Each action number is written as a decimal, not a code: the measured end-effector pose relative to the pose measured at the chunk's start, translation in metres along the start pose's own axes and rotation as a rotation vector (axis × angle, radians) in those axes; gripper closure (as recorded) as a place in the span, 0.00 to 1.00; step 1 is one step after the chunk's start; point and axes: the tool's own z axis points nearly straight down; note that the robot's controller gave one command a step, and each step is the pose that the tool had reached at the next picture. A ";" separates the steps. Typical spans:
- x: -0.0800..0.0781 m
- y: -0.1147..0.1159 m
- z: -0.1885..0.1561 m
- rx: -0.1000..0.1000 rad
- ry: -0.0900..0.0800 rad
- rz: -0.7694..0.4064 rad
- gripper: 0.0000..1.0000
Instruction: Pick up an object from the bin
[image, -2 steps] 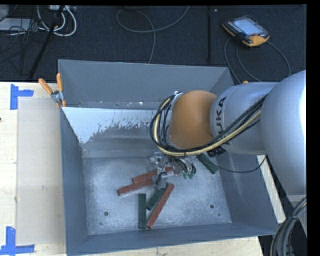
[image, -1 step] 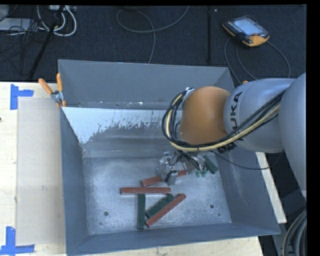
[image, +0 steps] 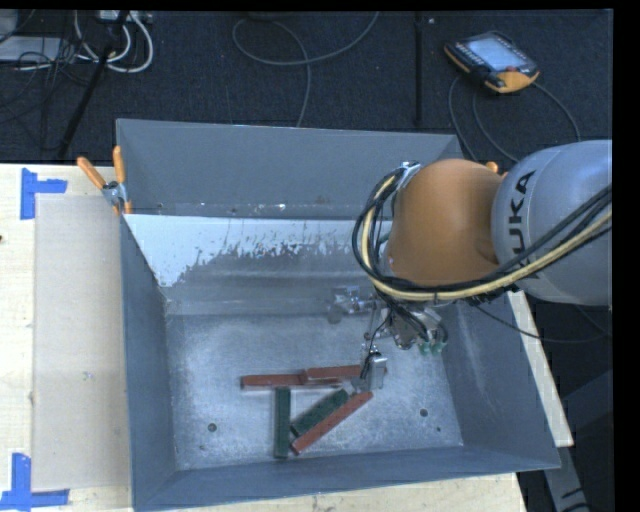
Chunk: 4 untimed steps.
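1. The claw is low inside the bin, at about 4 o'clock from the middle of the floor. It is just at the right end of the right-hand brown bar. I cannot tell if it touches the bar.
2. I also cannot tell whether the claw is spread or pressed together, so I cannot say that it pinches anything.
3. I judge that the step in hand is the last descent onto this brown bar. The bar looks thin and lies flat, so the claw should go down almost to the floor and close across the narrow width.
4. A hold at the very end may let the bar swing or slip. Moving a little toward 9 o'clock along the bar would probably give a safer hold.
5. The top end of the red bar lies near the claw, at its 6 o'clock. It may be caught too.
6. The bin holds five bars, all in its 6 o'clock half:
   - Two brown bars lie end to end from 9 to 3 o'clock.
   - The green bar runs from 12 to 6 o'clock under them.
   - The dark bar and the red bar lie side by side, from 7 to 1 o'clock.
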 end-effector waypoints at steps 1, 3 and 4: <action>0.000 0.000 0.000 0.000 0.000 0.001 0.00; 0.023 0.044 0.094 -0.002 0.002 -0.019 1.00; 0.023 0.044 0.094 -0.002 0.002 -0.019 1.00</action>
